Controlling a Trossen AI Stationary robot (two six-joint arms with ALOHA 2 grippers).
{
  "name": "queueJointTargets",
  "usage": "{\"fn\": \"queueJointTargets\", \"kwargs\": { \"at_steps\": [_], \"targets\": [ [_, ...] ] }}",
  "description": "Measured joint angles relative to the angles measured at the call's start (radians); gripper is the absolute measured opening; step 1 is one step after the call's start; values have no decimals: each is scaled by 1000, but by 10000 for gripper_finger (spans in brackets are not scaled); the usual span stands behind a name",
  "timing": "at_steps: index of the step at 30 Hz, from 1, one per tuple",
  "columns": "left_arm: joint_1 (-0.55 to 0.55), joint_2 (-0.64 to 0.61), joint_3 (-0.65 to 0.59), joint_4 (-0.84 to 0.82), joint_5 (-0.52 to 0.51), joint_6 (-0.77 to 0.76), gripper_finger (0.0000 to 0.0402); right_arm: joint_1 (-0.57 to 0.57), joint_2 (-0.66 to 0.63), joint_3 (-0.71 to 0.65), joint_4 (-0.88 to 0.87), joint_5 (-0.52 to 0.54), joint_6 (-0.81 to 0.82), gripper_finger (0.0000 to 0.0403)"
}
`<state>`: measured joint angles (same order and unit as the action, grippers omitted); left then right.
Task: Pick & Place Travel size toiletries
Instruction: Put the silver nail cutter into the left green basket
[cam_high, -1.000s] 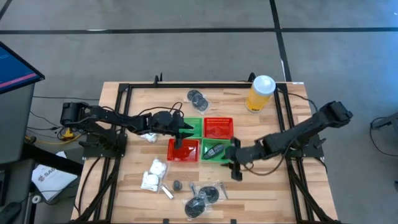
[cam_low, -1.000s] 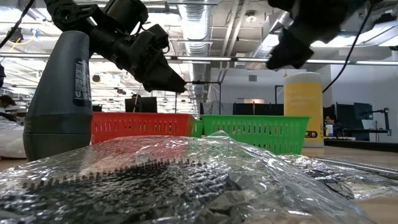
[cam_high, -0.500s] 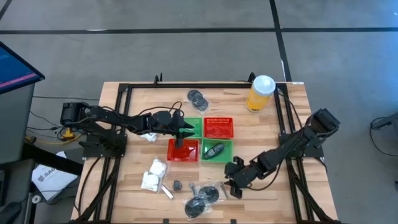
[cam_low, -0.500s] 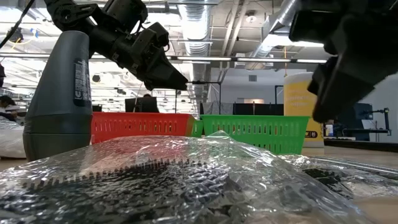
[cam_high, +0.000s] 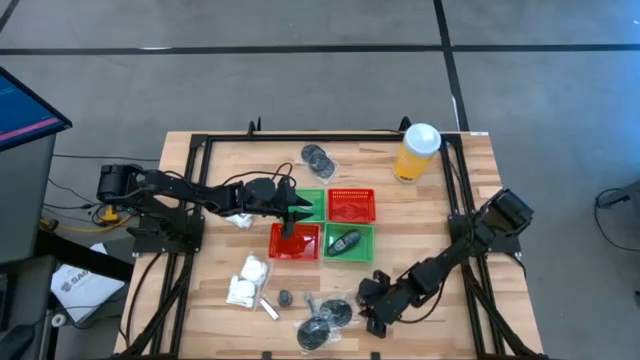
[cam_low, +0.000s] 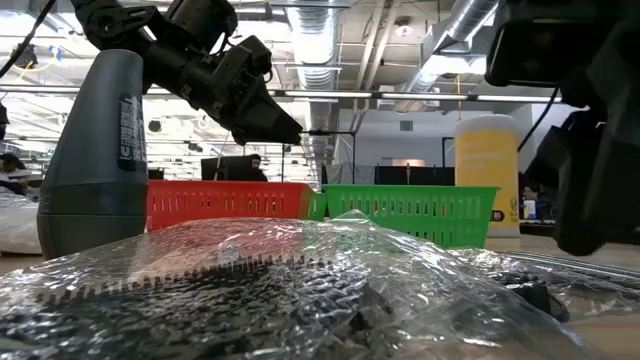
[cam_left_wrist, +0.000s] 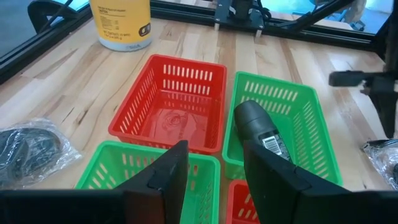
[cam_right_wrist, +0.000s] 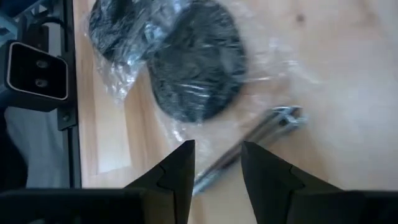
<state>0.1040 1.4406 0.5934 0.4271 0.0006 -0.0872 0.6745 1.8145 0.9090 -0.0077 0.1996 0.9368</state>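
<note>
Two dark grey discs in clear wrap (cam_high: 325, 320) (cam_right_wrist: 198, 68) and thin silvery tubes (cam_high: 350, 302) (cam_right_wrist: 249, 146) lie near the table's near edge. My right gripper (cam_high: 368, 312) (cam_right_wrist: 216, 168) hovers open just right of them, slanting down, one tube running under the gap between its fingers. White packets (cam_high: 248, 280) lie at the near left. Another wrapped disc (cam_high: 318, 157) lies at the far side. My left gripper (cam_high: 300, 212) (cam_left_wrist: 214, 177) stands open above the four baskets with nothing between its fingers. A dark grey bottle (cam_left_wrist: 261, 127) lies in the near right green basket (cam_high: 348, 243).
Red (cam_high: 351, 205) (cam_high: 294, 241) and green (cam_high: 310, 203) mesh baskets form a square block mid-table. A yellow cup with a white lid (cam_high: 418, 150) stands at the far right. A small dark grey bottle (cam_high: 285, 297) stands near the packets. A black frame rail (cam_high: 455, 200) runs along the table's sides.
My right gripper has swung from beside the near right green basket toward the table's near edge and down, rolling about its own line, and now stands over the tubes and wrapped discs. Its fingers stay apart.
</note>
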Motion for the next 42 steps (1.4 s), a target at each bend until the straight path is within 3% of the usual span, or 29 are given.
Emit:
{"fn": "queueJointTargets", "kwargs": {
  "at_steps": [9,18,25,42],
  "targets": [
    [-3,0,0,0,0,-26,145,5,99,159,-175,-18,30,122],
    [-8,0,0,0,0,-26,145,14,94,282,-378,12,8,122],
    [-8,0,0,0,0,-26,145,14,97,288,-474,17,69,122],
    [-8,0,0,0,0,-26,145,9,151,287,-481,36,121,122]
  ]
}}
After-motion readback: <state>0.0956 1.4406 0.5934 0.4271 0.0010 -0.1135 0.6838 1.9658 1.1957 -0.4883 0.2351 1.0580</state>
